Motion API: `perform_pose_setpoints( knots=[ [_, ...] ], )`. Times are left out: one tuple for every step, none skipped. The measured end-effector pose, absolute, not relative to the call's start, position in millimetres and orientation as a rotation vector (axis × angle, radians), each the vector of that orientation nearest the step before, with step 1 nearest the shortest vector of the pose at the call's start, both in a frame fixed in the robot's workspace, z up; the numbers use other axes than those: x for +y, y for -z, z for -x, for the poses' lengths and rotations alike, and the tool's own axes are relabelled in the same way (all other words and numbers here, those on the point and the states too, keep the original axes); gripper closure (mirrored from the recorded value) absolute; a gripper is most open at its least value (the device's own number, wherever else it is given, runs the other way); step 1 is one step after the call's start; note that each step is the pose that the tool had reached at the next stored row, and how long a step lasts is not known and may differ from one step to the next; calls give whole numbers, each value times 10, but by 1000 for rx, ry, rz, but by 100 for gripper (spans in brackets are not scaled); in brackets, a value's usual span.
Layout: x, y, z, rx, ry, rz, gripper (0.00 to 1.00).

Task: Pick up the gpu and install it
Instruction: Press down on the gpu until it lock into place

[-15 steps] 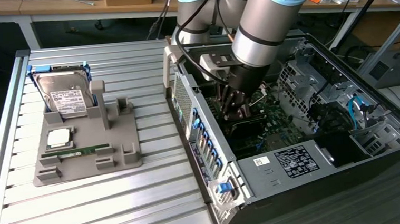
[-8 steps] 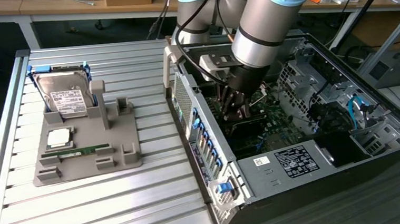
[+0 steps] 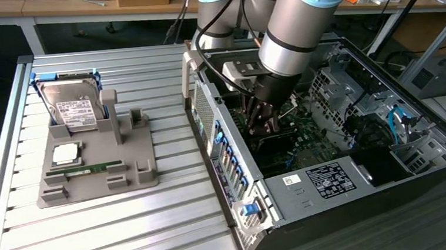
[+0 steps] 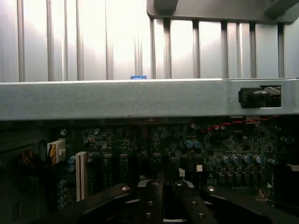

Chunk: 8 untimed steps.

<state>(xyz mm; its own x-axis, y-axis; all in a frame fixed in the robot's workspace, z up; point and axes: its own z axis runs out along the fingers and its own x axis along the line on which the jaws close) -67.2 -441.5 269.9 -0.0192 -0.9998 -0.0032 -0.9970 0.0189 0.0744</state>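
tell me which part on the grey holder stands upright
The hard drive, white label facing out, in the blue bracket at the holder's far end; the memory stick lies flat.

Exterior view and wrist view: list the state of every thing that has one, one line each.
computer case: lying on its side, side panel off, motherboard exposed.
gripper: shut, lowered inside the case over the motherboard.
gpu: not held; cannot tell whether it is seated.
hard drive: leaning upright in the grey holder.
memory stick: lying flat in the holder.
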Motion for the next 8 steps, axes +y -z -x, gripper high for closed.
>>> perform_pose_setpoints(
  knots=[
    [-4419, -2698, 672, -2206, 86, -2165, 89],
    [-4420, -2698, 672, -2206, 86, -2165, 89],
    [-4420, -2698, 672, -2206, 86, -2164, 89],
    [-4423, -2698, 672, -2206, 86, -2164, 89],
    [-4429, -2699, 672, -2206, 86, -2165, 89],
    [-4430, -2698, 672, -2206, 86, -2165, 89],
    [-4430, -2699, 672, -2206, 86, -2164, 89],
    [-4430, -2698, 672, -2206, 86, -2164, 89]
  ],
)
